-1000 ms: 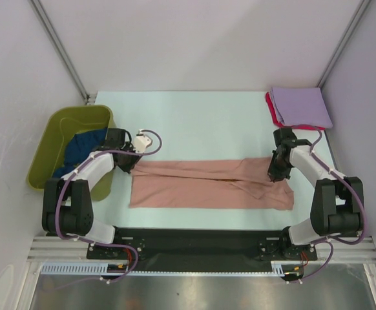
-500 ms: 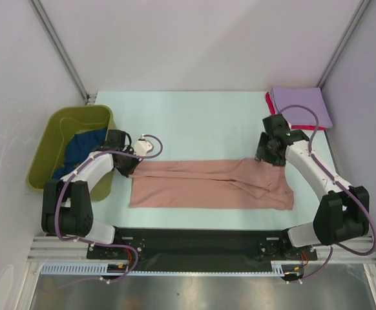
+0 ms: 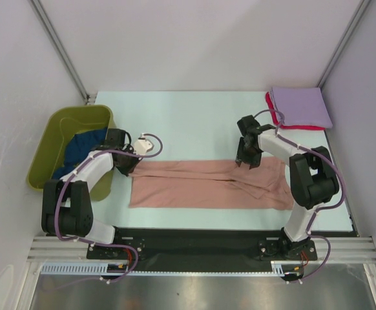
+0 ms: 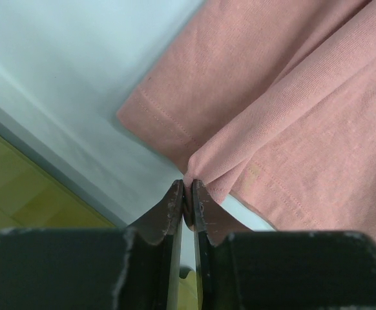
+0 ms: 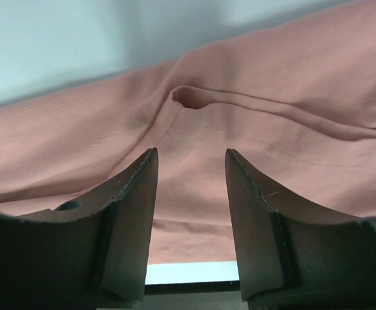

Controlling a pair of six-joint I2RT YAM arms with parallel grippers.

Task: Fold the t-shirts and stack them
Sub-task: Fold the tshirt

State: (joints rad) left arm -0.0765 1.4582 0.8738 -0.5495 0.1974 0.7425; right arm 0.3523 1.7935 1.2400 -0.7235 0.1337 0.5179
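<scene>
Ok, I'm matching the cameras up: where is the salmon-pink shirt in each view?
Top external: salmon-pink shirt across the near half.
Left wrist: upper right, left gripper pinching its hem.
Right wrist: fills the frame beyond the open right gripper.
Shared landmark: the pale table.

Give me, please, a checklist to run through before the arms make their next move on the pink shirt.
1. Left gripper pinches the salmon-pink shirt at its edge: ok.
2. Right gripper open, nothing between its fingers: ok.
3. Shirt lies flat: not ok, a raised crease sits ahead of the right gripper.
4. Lavender shirt folded on red shirt: ok.
5. Dark blue shirt out of the tub: not ok, it lies inside.
</scene>
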